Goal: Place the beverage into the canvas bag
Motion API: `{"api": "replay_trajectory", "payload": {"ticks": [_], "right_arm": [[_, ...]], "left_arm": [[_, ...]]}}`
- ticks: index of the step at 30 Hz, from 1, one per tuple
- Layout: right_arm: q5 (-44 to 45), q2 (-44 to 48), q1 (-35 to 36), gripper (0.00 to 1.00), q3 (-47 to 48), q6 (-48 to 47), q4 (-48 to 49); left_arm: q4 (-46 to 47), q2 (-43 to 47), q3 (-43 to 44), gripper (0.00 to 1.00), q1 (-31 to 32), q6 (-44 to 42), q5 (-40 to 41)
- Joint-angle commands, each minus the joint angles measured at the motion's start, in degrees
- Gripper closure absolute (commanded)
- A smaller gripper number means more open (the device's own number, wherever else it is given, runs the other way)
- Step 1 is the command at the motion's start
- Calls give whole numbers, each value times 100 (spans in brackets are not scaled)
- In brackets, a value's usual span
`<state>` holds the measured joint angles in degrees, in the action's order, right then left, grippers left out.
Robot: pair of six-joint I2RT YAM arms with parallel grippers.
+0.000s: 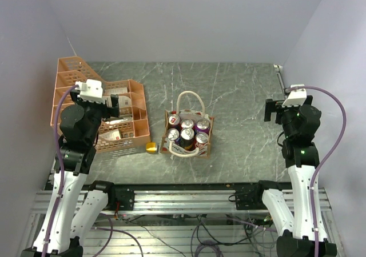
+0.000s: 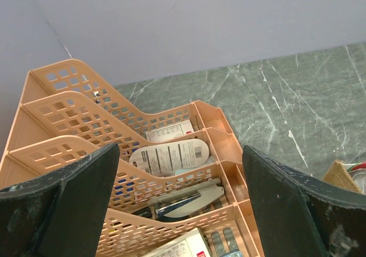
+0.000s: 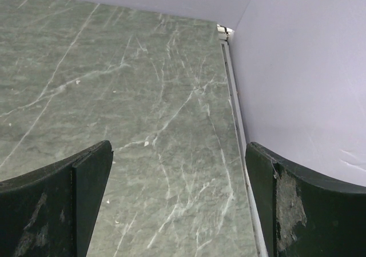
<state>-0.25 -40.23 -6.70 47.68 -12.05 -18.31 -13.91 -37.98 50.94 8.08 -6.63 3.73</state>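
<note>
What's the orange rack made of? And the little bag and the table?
The orange rack looks like matte plastic: moulded walls full of holes. The canvas bag seems to be woven cloth, tan and rough at its edge. The table looks like green marble with white veins, though it may be a printed surface.

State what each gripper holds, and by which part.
Nothing is held. The left gripper stands open over the orange rack; the right gripper stands open over the table.
</note>
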Motion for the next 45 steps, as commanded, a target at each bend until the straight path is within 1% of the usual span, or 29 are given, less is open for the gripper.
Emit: {"api": "replay_trajectory", "payload": {"ticks": [1,22,32,45], "right_arm": [[6,94,-51,0,46,-154,-7],[172,-46,-43,0,120,-236,-107],[89,-35,-42,0,118,-237,-124],[21,-2,-52,0,102,-232,-136]], "left_arm": [[51,19,-48,2,-69,-57,-107],[29,3,-56,2,-69,-100,-173],[22,-9,-67,2,-69,-128,-256],[53,29,-77,2,-69,-135,-147]]}}
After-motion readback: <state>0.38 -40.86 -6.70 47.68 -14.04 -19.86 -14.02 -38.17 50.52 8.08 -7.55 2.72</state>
